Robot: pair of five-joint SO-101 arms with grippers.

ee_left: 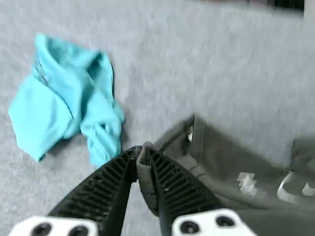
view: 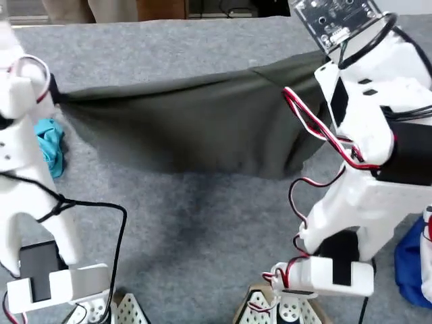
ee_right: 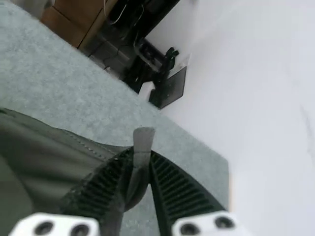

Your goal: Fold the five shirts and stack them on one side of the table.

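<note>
Hanging across the middle of the high view, the soft, floppy dark green cloth shirt (view: 196, 125) looks light; left fingers (ee_left: 115, 174) and right fingers (ee_right: 172, 179) pinch its two ends.

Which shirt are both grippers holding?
The dark olive shirt, stretched between left gripper and right gripper; the turquoise shirt and blue shirt lie crumpled.

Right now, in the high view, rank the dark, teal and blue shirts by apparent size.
Largest: dark shirt.
Then blue shirt and teal shirt: both partly hidden, so I can't rank them.
</note>
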